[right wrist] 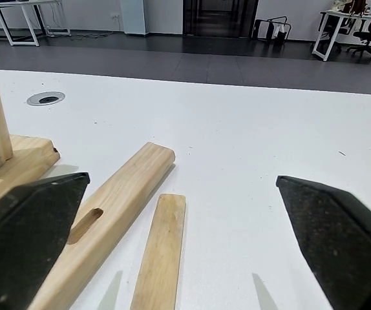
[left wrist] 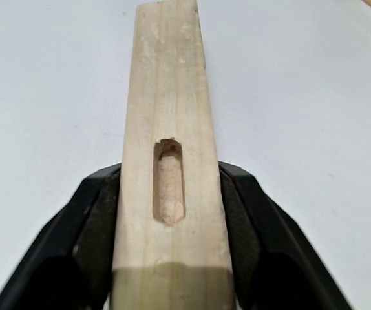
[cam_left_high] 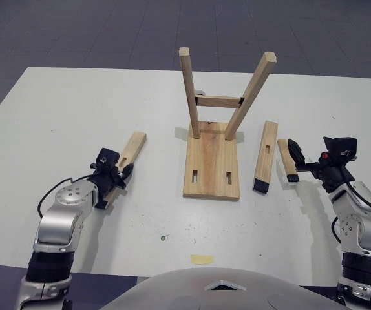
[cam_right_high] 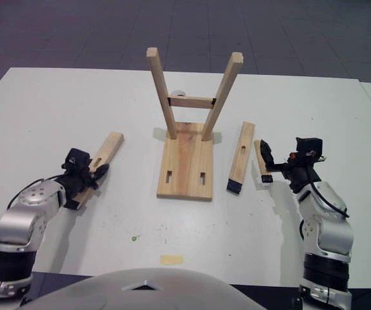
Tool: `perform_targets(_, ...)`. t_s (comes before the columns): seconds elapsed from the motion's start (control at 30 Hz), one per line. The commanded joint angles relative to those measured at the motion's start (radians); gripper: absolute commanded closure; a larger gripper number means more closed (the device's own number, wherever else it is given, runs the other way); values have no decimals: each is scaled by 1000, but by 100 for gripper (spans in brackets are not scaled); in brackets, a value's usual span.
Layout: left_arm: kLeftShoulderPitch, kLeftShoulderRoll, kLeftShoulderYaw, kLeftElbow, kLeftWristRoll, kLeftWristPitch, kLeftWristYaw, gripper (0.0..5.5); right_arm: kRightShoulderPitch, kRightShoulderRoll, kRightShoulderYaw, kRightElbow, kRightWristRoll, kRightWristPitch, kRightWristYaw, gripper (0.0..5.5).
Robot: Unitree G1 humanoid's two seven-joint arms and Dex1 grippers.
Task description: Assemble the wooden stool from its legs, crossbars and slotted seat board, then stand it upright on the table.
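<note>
Black left fingers (left wrist: 90, 226) clamp pale slotted wooden leg (left wrist: 167, 97).

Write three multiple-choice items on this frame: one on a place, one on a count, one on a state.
1. Where does the loose crossbar lie?
A) right of the seat board
B) on the seat board
C) left of it
2. How many legs stand in the seat board?
A) one
B) two
C) four
3. The right gripper is:
A) shut on a leg
B) open
C) shut on the crossbar
Key: 1 A, it lies beside the right-hand loose leg; 2 B, two upright legs joined by a fitted crossbar; 3 B, its jaws stand wide apart, holding nothing.
</note>
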Motion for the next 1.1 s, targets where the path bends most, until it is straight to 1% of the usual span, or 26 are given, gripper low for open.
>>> perform_targets(0.03,-91,-55,-8,203,42,-49,35,346,-13,6,5,7,-6,-1,-3,10)
perform_targets(0.13,-129,-73,11,249,46,-71,50,346,-30,7,23,15,-10,-1,2,10)
perform_targets(0.23,-131,-77,31,230,37,-69,49,346,-36,3,22,24,-11,-3,4,10)
perform_targets(0.27,-129,-79,40,218,31,-67,46,309,-37,2,21,26,-10,-4,4,10)
perform_targets(0.3,-125,-81,52,201,24,-62,44,304,-38,1,20,28,-11,-5,5,10)
perform_targets(0.5,-140,-83,122,81,-21,-6,64,197,-41,5,12,31,-5,-13,4,10)
perform_targets(0.6,-162,-77,154,7,-43,31,73,151,-25,11,-27,32,21,-42,12,10)
perform_targets(0.77,-211,-54,251,-114,-89,92,100,74,60,-22,-44,45,-7,-50,37,10)
perform_targets(0.87,-237,-36,284,-150,-93,116,111,22,108,-57,-19,57,-38,-8,62,10)
perform_targets(0.9,-239,-35,285,-152,-92,121,112,14,115,-66,-8,57,-49,1,67,10)
perform_targets(1.1,-168,-74,247,-115,-75,85,115,14,79,-74,42,36,-55,28,102,10)
